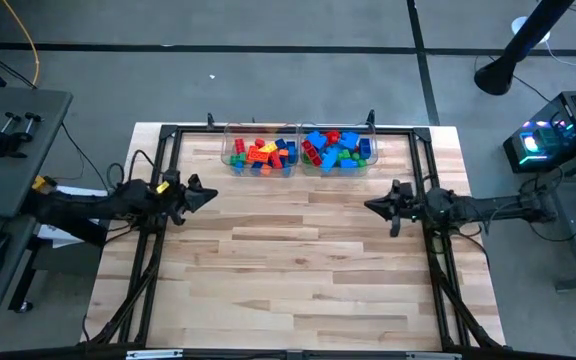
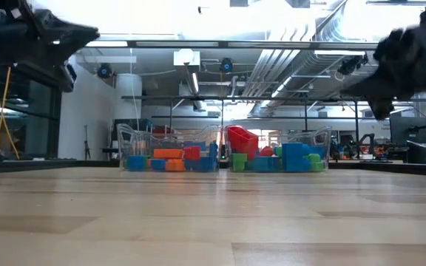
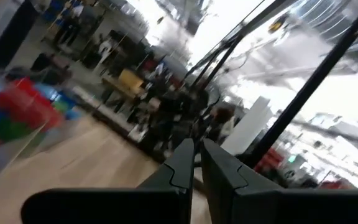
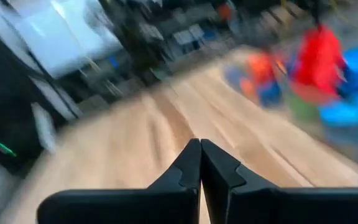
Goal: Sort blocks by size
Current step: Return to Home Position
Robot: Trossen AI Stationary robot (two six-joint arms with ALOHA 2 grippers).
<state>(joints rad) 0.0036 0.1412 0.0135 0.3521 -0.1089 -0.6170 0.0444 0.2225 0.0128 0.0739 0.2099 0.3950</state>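
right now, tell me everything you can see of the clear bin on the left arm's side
The clear bin is a small, open-topped rectangular tub of see-through plastic. It stands upright on the wooden table at its far edge, toward the left arm's side. It holds a loose heap of blocks, mostly red, orange and blue, with a little green. A second clear bin sits right beside it; whether the two touch cannot be told.

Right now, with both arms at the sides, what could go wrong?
The red brick pokes above the right bin; a jolt might spill it. The left bin sits beside it near the far edge of the table; a nudge could shift either. The left gripper and right gripper, both shut, hover clear.
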